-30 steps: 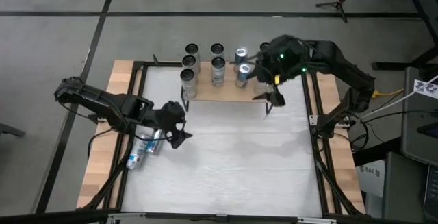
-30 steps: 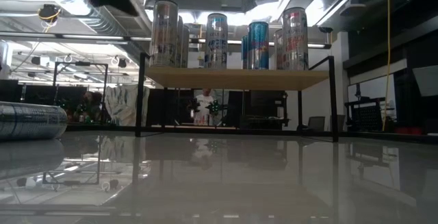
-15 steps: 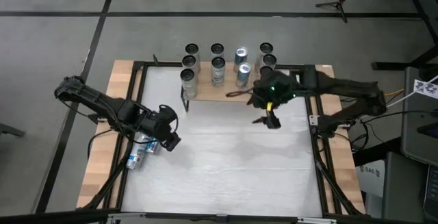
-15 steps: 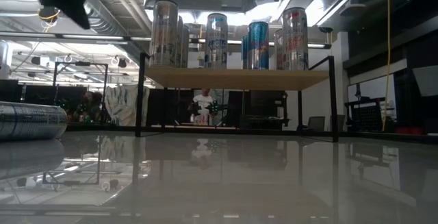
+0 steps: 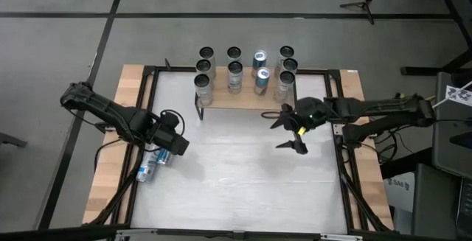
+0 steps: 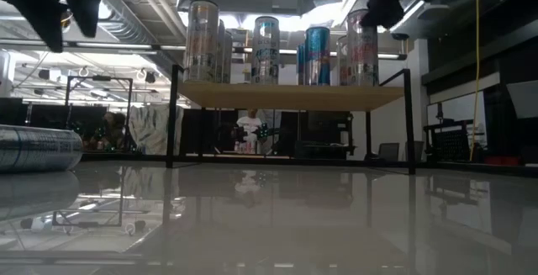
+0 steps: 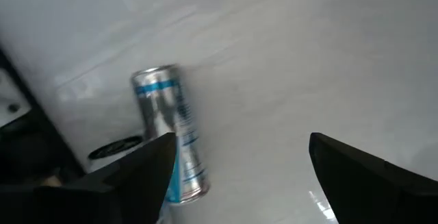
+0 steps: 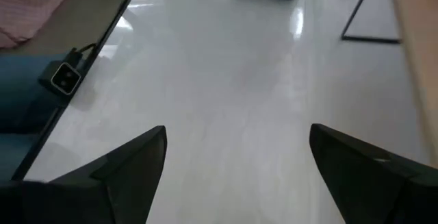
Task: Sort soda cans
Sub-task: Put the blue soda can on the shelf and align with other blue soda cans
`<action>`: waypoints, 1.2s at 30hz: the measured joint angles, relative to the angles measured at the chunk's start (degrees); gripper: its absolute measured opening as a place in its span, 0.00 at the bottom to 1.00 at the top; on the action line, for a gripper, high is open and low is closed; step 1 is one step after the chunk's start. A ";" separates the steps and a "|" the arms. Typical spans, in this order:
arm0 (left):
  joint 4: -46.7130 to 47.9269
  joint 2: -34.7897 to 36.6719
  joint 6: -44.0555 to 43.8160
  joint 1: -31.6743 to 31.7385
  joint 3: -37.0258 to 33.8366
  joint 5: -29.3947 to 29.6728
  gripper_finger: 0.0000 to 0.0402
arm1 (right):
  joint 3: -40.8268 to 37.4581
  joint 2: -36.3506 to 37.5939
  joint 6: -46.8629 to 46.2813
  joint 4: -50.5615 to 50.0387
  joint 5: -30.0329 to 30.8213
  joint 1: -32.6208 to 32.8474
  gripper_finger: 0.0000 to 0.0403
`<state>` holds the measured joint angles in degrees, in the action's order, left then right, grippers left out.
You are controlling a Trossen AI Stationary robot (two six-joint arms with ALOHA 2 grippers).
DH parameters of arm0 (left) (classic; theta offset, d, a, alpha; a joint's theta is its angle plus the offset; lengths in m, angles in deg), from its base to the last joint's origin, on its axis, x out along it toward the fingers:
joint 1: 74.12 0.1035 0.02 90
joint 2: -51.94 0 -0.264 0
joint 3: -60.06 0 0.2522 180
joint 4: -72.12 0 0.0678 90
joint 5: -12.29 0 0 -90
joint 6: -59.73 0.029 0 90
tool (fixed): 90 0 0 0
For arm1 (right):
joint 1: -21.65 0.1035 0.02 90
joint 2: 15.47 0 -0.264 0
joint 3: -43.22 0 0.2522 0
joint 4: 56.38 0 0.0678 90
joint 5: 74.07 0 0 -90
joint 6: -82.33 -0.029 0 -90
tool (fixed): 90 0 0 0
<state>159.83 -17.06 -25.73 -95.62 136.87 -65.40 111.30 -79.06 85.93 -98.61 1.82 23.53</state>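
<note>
Several soda cans (image 5: 234, 69) stand upright on a raised wooden shelf (image 5: 243, 98) at the table's far side; in the low view they show as a row of cans (image 6: 266, 50) on the shelf (image 6: 290, 97). Two cans (image 5: 151, 163) lie on their sides near the table's left edge; one is silver with a blue label (image 7: 171, 135). My left gripper (image 5: 173, 141) hangs open above the lying cans, pointing steeply down, its fingers (image 7: 130, 176) clear of them. My right gripper (image 5: 289, 133) hangs open over the table in front of the shelf's right end, with nothing between its fingers (image 8: 116, 169).
A black frame (image 5: 339, 130) runs around the white table top, with wooden strips (image 5: 110, 160) outside it at left and right. The shelf stands on thin black legs (image 6: 173, 115). The white surface (image 5: 236, 175) stretches from the shelf to the near edge.
My right gripper has come down from beside the shelf's right-hand cans and moved toward the table's near edge, staying open. My left gripper has shifted toward the table's left edge over the lying cans, tipping to point down and rolling about its own line.
</note>
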 joint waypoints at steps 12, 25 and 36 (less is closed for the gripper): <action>3.63 -9.20 0.29 0.00 0.00 -2.24 0.81 | -10.68 -2.36 -0.56 10.54 -0.48 4.09 0.88; -1.01 -12.98 3.14 0.11 -9.14 -9.47 0.81 | -10.92 -3.09 -0.57 11.51 -2.03 4.25 0.88; -10.45 -12.98 3.09 0.85 -16.87 -8.69 0.81 | -10.92 -3.11 -0.55 11.85 -2.02 4.23 0.88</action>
<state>149.38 -30.04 -22.64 -94.77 120.00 -74.09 100.38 -82.17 85.38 -86.77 -0.20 27.76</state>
